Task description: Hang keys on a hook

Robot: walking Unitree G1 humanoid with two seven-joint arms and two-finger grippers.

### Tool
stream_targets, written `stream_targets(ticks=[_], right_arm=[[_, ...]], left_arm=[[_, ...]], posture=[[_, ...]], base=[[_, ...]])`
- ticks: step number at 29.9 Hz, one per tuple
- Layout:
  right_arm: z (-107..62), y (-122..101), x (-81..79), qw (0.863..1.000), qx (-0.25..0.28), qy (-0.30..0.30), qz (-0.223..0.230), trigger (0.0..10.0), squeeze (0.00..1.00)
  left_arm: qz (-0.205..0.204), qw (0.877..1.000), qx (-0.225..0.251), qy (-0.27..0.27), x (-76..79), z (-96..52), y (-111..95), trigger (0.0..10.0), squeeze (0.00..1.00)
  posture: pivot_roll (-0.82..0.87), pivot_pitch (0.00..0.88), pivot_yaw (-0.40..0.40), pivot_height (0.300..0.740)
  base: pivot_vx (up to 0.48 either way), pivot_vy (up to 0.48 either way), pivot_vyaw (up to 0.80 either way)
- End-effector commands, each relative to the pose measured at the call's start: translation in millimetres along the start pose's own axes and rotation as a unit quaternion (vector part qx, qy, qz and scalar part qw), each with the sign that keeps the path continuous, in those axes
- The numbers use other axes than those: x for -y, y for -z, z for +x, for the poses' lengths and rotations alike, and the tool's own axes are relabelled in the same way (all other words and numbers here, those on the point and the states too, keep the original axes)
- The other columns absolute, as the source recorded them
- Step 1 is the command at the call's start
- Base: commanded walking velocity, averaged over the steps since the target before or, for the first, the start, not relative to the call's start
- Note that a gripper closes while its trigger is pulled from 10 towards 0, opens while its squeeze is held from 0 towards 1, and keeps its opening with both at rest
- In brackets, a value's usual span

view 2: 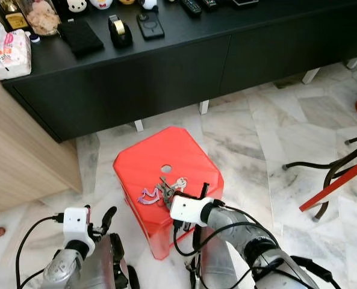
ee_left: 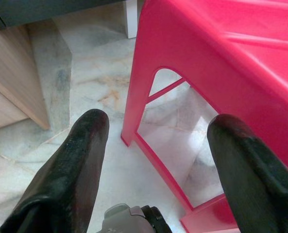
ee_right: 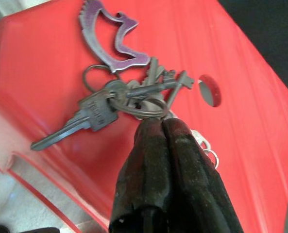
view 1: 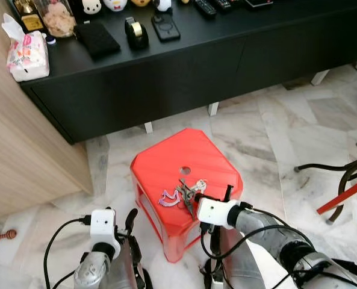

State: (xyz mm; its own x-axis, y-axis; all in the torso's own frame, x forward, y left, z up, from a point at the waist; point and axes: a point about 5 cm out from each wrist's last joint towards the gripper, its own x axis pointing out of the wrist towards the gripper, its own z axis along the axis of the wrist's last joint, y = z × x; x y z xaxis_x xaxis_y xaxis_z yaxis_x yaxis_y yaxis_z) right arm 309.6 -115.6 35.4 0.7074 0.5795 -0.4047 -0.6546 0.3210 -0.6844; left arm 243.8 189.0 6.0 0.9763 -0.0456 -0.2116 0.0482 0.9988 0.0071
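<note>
A bunch of keys (view 1: 185, 190) with a purple bird-shaped tag (ee_right: 110, 34) lies on top of a red plastic stool (view 1: 166, 159), near its front edge and close to the round hole (ee_right: 210, 90). My right gripper (ee_right: 153, 121) reaches over the stool's front from the right. Its two black fingers are pressed together on the key ring (ee_right: 141, 108). My left gripper (ee_left: 156, 128) hangs low beside the stool's left front leg, open with nothing between its fingers.
A long black low cabinet (view 1: 166, 78) stands behind the stool, carrying a tissue pack (view 1: 26, 55), a tape dispenser (view 1: 136, 31) and other small items. A wooden panel (view 1: 21, 150) rises on the left. Dark and red chair legs (view 1: 341, 180) stand on the marble floor at right.
</note>
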Motion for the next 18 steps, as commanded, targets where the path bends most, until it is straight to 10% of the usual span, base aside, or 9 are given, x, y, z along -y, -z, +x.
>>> stream_targets(ticks=[1, 18], right_arm=[[-1.5, 3, -4.4, 1.0, -0.005, 0.004, 0.021, 0.0, 0.0], [-6.5, 3, 16.8, 0.987, 0.022, 0.082, 0.134, 0.0, 0.0]], left_arm=[[0.003, 1.0, -0.016, -0.007, -5.3, -4.3, 8, 10.0, 0.0], [0.004, 0.999, -0.034, -0.011, -10.4, 2.5, 16, 10.0, 0.0]], posture=[[-0.09, 0.231, -0.003, 0.593], [-0.1, 0.221, -0.001, 0.593]], base=[[0.0, 0.0, 0.0], [0.0, 0.0, 0.0]])
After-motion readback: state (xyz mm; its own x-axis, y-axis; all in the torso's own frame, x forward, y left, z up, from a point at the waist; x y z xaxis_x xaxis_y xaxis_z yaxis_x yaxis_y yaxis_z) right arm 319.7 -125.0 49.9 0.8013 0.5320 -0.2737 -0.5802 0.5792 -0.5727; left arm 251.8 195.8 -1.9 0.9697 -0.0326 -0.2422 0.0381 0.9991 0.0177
